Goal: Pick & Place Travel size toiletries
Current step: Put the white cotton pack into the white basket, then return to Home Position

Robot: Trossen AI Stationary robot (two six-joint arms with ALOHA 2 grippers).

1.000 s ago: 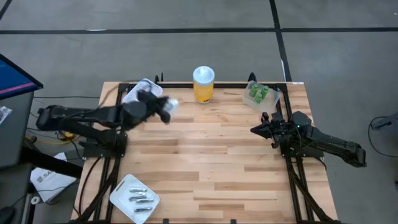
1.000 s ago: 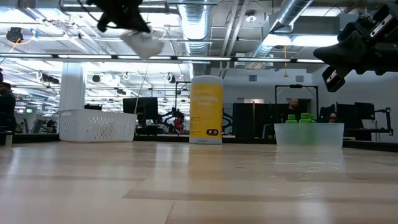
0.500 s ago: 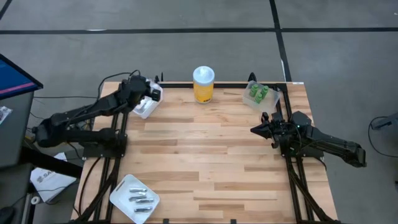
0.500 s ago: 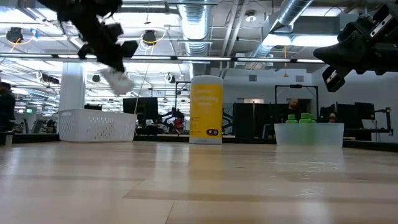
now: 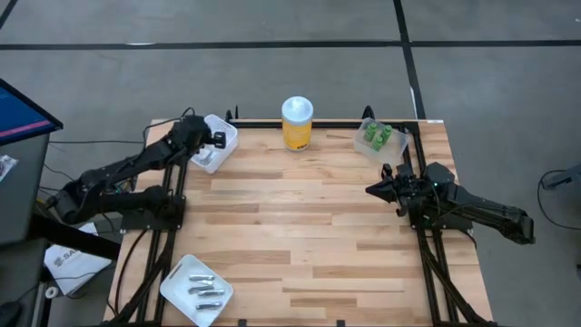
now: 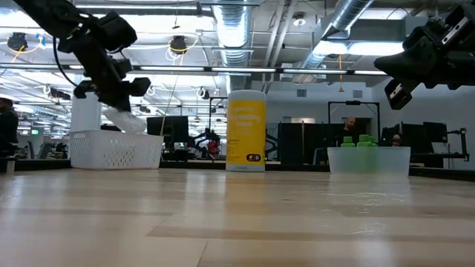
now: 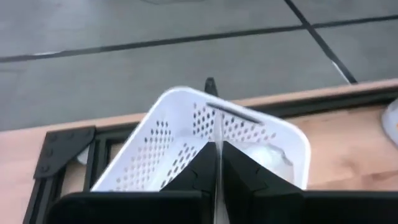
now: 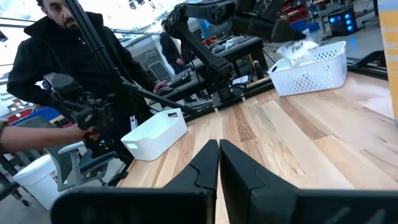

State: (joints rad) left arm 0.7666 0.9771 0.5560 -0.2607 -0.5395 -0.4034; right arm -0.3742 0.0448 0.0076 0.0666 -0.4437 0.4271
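Note:
My left gripper [image 5: 215, 141] hovers over the white basket [image 5: 224, 153] at the table's far left corner, shut on a white packet [image 6: 126, 121] that dips toward the basket's rim [image 6: 115, 135]. More white packets [image 7: 268, 154] lie inside the basket. Green round pieces [image 5: 378, 135] sit in the clear tub [image 6: 369, 159] at the far right. Slim silvery tubes [image 5: 202, 289] lie in the white tray [image 5: 175, 275] at the near left. My right gripper [image 5: 370, 190] is shut and hangs above the table's right side, touching nothing. My left gripper pinches the white packet between its two fingers, which slant down from the near side. In the left wrist view only the packet's thin edge [image 7: 216, 177] shows between the fingers. The packet's free part [image 8: 298, 50] hangs below them, just over the basket.
A tall yellow jar with a white lid [image 5: 297, 122] stands at the far edge's middle. The bare wooden table top [image 5: 309, 236] lies between the arms. A person in dark clothes [image 8: 56, 56] stands beyond the table's left side.
My left gripper, carrying the white packet, has swung from above the table toward the far left corner and come down over the white basket. The packet now hangs at the basket's rim instead of high in the air.

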